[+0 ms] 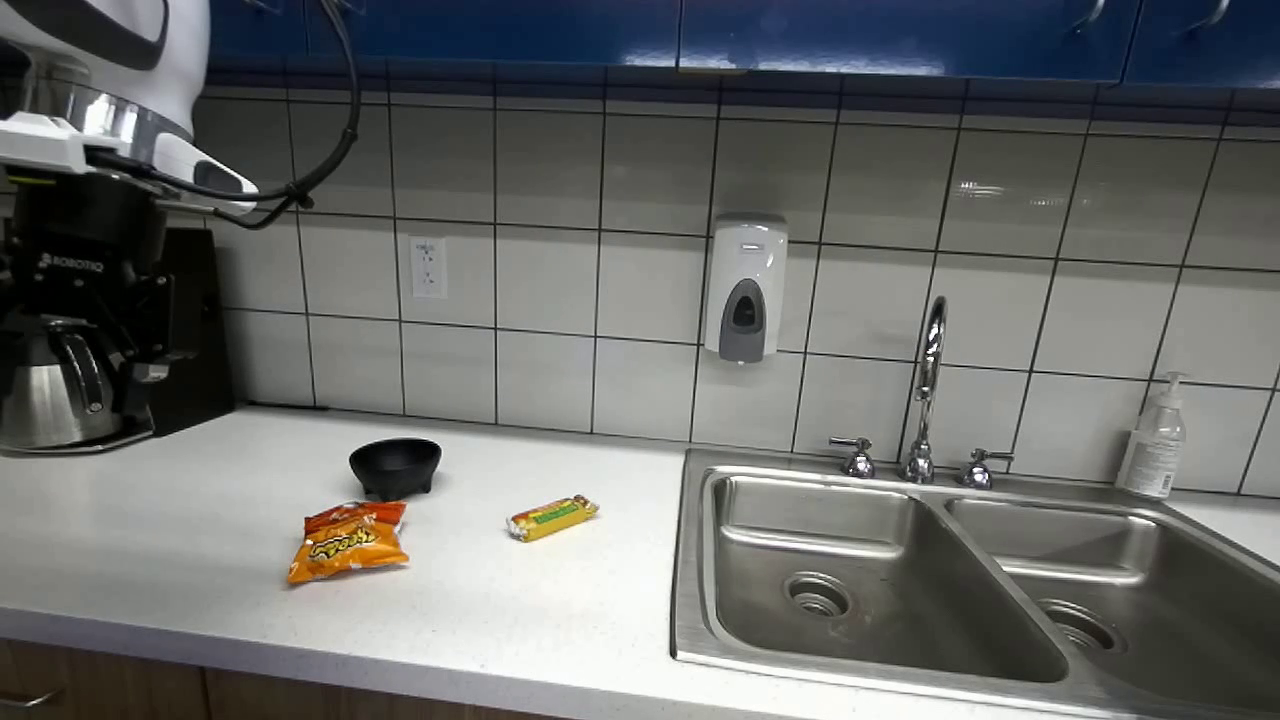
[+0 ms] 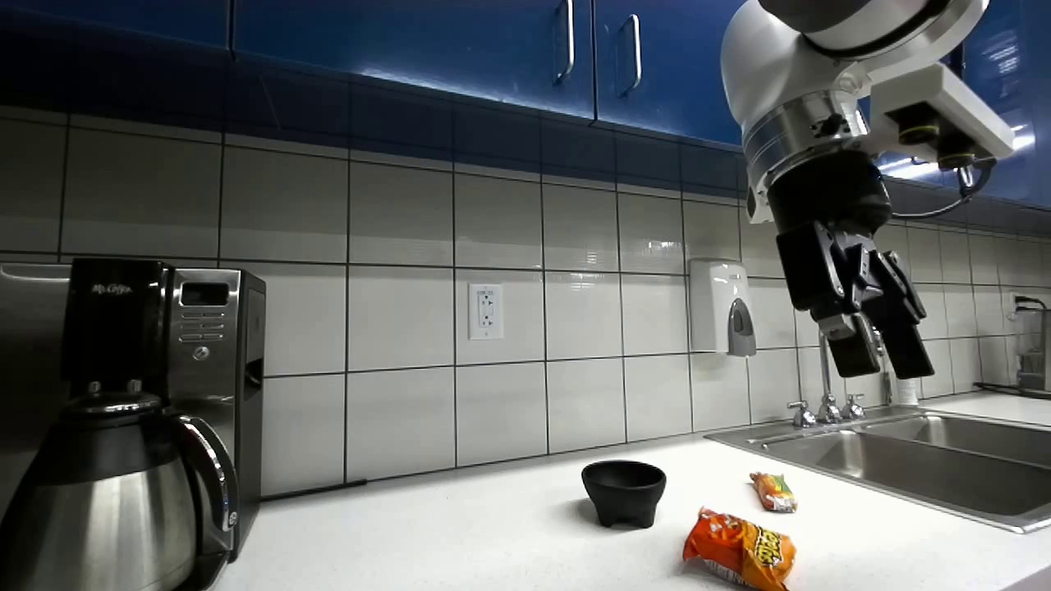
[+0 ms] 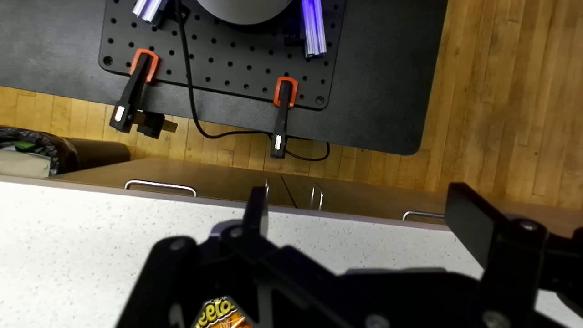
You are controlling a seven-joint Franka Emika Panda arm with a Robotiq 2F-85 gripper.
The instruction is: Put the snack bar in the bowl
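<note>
Exterior views both show the bar [image 1: 552, 518] lying on the counter [image 1: 480, 610], between the bowl [image 1: 395, 468] and the sink [image 1: 692, 580], touching neither. The bag [image 1: 350, 543] lies near the bowl; the wrist view catches part of it behind the hand [image 2: 884, 355], which hangs in the air above the counter with its fingers [image 3: 473, 223] well apart. Farther out, the coffee maker [image 2: 205, 369] stands by the wall [image 1: 550, 270], which carries an outlet [image 1: 429, 267] and a dispenser [image 1: 747, 285].

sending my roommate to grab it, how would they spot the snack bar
Find the steel sink. On the counter to its left in an exterior view lies the snack bar. It is slim and mostly yellow, unlike the wider orange snack bag and the round black bowl.
</note>
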